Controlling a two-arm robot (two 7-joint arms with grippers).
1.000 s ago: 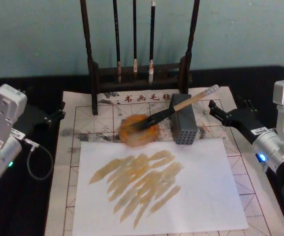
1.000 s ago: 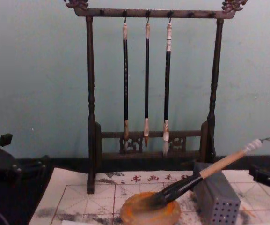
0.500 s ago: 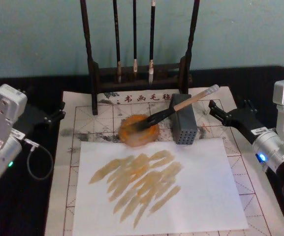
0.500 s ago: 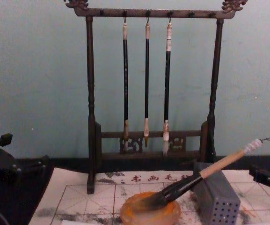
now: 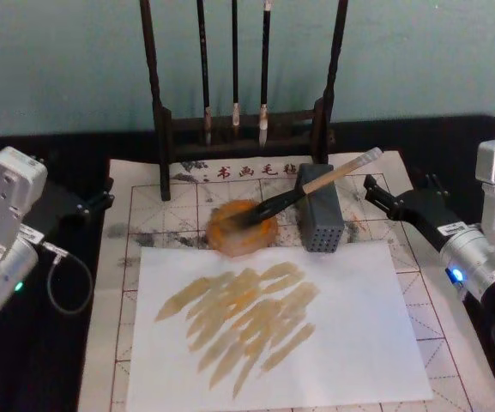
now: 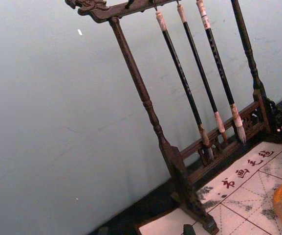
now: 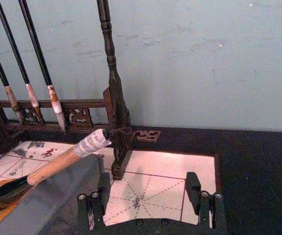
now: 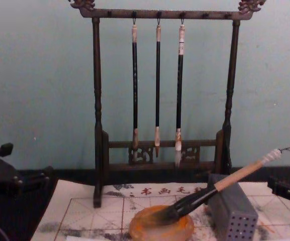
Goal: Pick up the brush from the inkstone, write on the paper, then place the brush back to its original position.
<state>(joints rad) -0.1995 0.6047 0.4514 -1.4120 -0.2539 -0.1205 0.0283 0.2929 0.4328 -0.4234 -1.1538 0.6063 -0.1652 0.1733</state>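
Observation:
The brush (image 5: 316, 182) lies tilted, its dark bristles in the round orange inkstone (image 5: 243, 228) and its wooden handle propped on a grey perforated block (image 5: 320, 220). The chest view shows the same brush (image 8: 235, 176) over the inkstone (image 8: 161, 227). The gridded paper (image 5: 144, 215) carries a plain white sheet (image 5: 350, 343) marked with ochre strokes. My right gripper (image 5: 395, 190) hovers open to the right of the brush's white wrapped end (image 7: 93, 142), touching nothing. At the table's left edge my left gripper (image 5: 103, 194) is open and holds nothing.
A dark wooden brush stand (image 5: 243, 129) with three thin black-handled brushes (image 8: 157, 85) stands at the back of the paper. A black cloth (image 5: 453, 146) covers the table around it. A cable (image 5: 67, 283) loops beside my left arm.

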